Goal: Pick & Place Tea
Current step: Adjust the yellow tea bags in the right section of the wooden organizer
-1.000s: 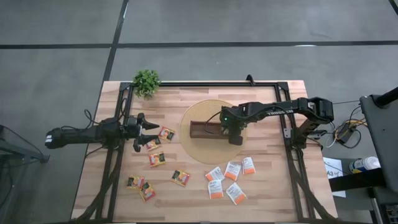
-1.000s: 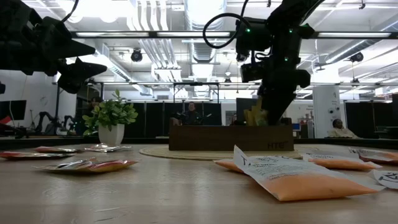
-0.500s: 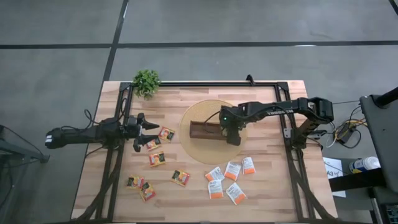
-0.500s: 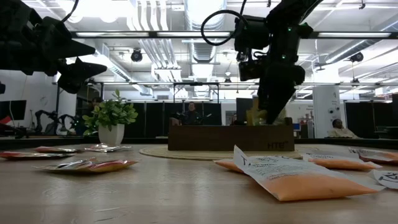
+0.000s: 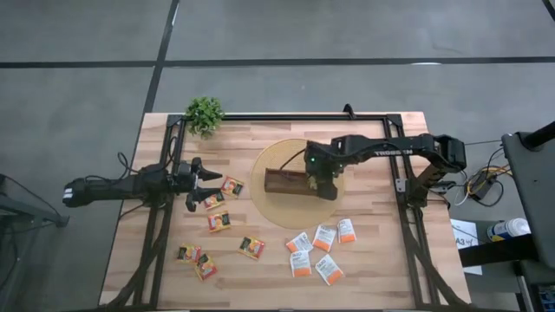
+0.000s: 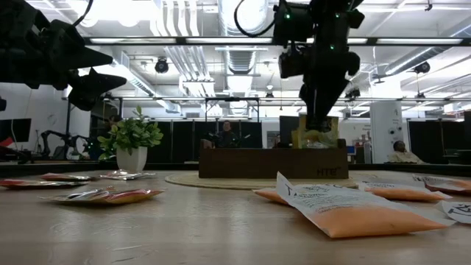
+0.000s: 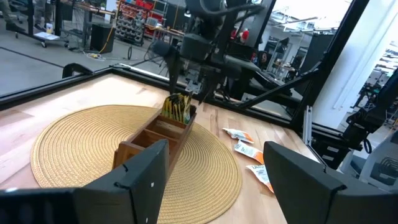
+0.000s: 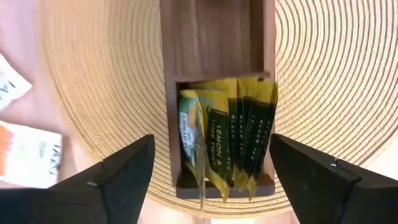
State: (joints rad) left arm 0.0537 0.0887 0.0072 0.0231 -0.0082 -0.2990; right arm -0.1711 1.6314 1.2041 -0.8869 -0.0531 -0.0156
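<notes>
**Green-yellow sachets stand on edge in the end compartment of the box**

The green-yellow tea sachets (image 8: 227,134) stand upright on their edges, packed side by side in the end compartment of the long wooden box (image 5: 289,179). Their flat faces lie along the long axis of the box. On them one can read "LEMON"; the smaller words below are not clear. The box has the letters "HTE" on its long front side in the low view, near the right end.

The right hand (image 5: 319,178) hovers directly above this compartment, its fingers spread wide and holding nothing. The left hand (image 5: 205,183) waits over the left side of the bench, fingers apart and empty, beside the yellow-red-black sachets (image 5: 219,221), which lie flat and scattered. The white-orange sachets (image 5: 323,237) lie flat in a loose group near the front, right of the middle.

The box rests on a round woven mat (image 5: 260,204) on the light wooden bench (image 5: 373,251), which has a black frame. A small potted plant (image 5: 205,113) stands at the far left corner. Behind is a large workshop with ceiling lights and pipes.
</notes>
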